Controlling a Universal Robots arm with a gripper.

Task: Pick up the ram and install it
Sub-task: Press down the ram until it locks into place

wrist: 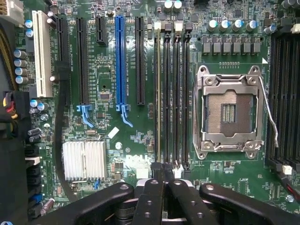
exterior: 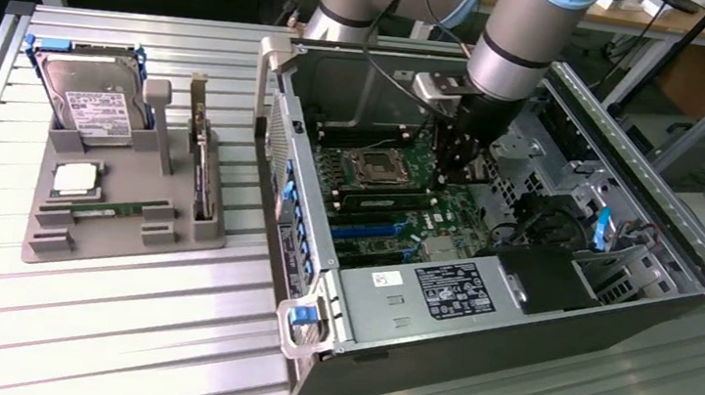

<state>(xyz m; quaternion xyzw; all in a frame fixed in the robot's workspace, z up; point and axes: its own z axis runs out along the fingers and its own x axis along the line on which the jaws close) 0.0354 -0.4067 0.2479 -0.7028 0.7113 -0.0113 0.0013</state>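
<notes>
- The gripper (wrist: 161, 194) is closed, fingers pressed together, inside the open computer case (exterior: 354, 316) right over the memory slots (wrist: 171, 93)
- The ram (wrist: 157, 93) appears to sit on edge in the slot beside the processor socket (wrist: 229, 112), straight ahead of the fingertips, its long axis running away from them
- Room is tight: neighbouring slots flank it, and the socket is just beyond them
</notes>
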